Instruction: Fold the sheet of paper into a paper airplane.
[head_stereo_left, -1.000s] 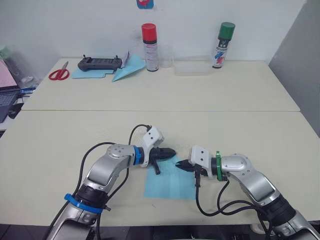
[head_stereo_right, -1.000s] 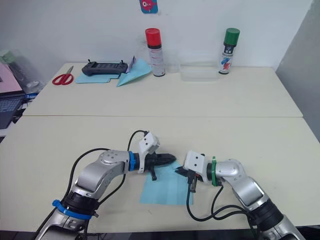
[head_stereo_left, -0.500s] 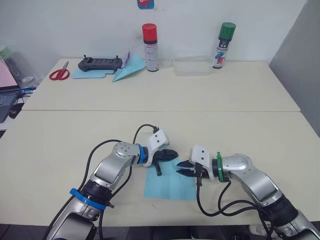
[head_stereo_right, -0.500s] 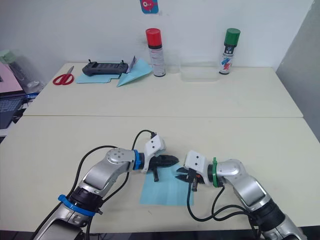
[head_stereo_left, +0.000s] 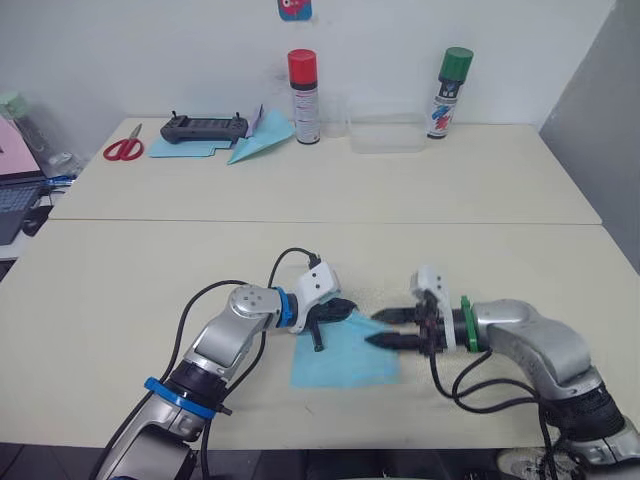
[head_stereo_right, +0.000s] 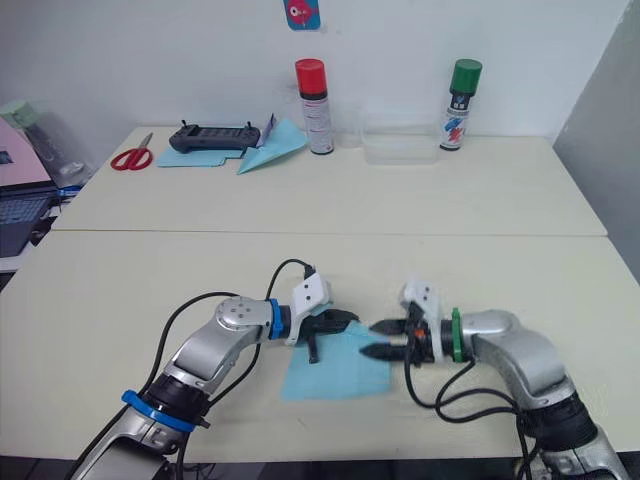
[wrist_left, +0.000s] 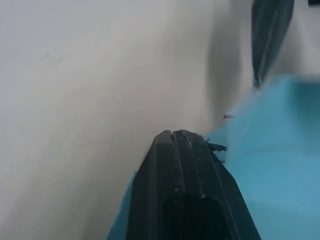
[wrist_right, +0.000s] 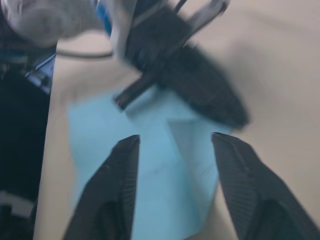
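1. Head views, near table: sheet of paper lies creased and partly raised close to the front edge, light blue, between the two arms. Left gripper rests on the sheet's far left corner, fingers pressed together, tips pointing toward the robot's right. Right gripper sits just off the sheet's right edge, fingers spread apart, tips aimed at the paper and not touching it.

2. Head views, far table: clear plastic container stands between a red-capped spray can and a green-capped spray can; looks empty, though contents cannot be told for sure. Toward the robot's left, a black controller sits on a flat light blue sheet, with a long paper dart just beside it and red-handled scissors near the table's left end. Laptop partly seen at the left edge.

3. Left wrist view: closed black fingers press on the blue paper at its edge, bare cream table beyond. One finger of the other gripper in the far corner, above the paper's edge.

4. Right wrist view: two black fingers stand wide apart with the blue sheet seen between them; left gripper rests on the sheet's far corner, blurred.
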